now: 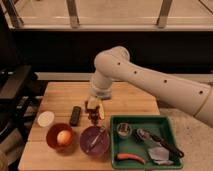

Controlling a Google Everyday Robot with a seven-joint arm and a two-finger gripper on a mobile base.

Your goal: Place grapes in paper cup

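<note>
My gripper (94, 111) hangs over the middle of the wooden table (60, 95), just above and behind the purple bowl (95, 141). It is shut on a dark bunch of grapes (92, 118) that dangles under the fingers, clear of the bowl. The white paper cup (46, 119) stands at the table's left side, well left of the gripper. My white arm (150, 80) reaches in from the right.
An orange bowl (60, 137) with an orange fruit stands left of the purple bowl. A black flat object (75, 115) lies between the cup and the gripper. A green tray (170, 125) with several utensils and a carrot sits on the right.
</note>
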